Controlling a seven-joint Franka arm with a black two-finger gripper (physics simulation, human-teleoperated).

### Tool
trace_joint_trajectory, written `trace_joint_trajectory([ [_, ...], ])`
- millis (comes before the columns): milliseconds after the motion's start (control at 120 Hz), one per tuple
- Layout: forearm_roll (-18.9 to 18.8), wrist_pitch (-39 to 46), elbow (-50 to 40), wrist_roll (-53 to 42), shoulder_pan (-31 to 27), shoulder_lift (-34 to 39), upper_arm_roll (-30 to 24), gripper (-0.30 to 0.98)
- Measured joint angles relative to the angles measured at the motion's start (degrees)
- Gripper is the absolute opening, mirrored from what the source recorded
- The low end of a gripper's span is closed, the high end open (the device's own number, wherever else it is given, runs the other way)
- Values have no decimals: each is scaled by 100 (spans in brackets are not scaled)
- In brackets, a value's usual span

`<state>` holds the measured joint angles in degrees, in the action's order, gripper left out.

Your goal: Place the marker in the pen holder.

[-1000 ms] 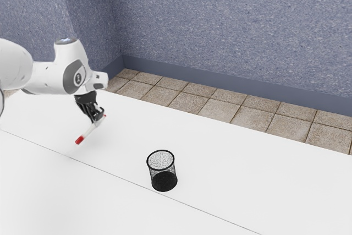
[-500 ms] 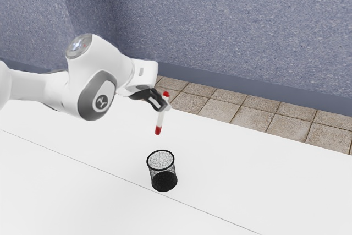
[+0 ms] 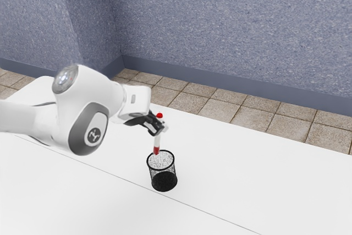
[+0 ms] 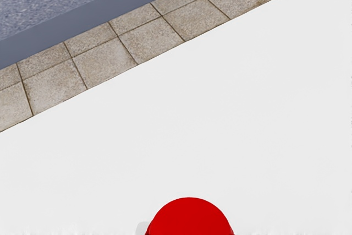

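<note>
In the exterior view my black gripper is shut on the white marker, which hangs nearly upright. One red end stands above the fingers, and the other red end points down at the rim of the black mesh pen holder. That lower tip overlaps the back of the holder's open mouth in the picture; whether it is inside the rim or just above it, I cannot tell. The pen holder stands upright on the table. In the wrist view the marker's red end is large at the lower edge.
The white table extends around the holder, with a thin seam line running across it near the holder's base. Beyond the table's far edge lie a tiled floor and a blue speckled wall.
My hand has carried the marker toward the exterior view's right, then lowered it close to the holder's mouth. The marker has gone from slanted to nearly upright. The holder has not moved.
</note>
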<state>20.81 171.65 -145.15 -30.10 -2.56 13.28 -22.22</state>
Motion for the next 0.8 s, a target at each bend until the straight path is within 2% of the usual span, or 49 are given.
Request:
trace_joint_trajectory([
  [200,106,193,-20,-60,-10,-471,-24,-4],
  [358,101,260,1,-82,-13,-530,-16,31],
  [500,98,143,181,-79,26,-535,163,49],
  [550,9,-587,999,-72,121,-823,758,53],
  [625,-519,-2198,2579,14,-77,-1341,1455,58],
  [733,-1228,-4315,4101,269,-585,-1692,1926,62],
  [800,-1536,-5337,4776,416,-577,-1848,2081,64],
])
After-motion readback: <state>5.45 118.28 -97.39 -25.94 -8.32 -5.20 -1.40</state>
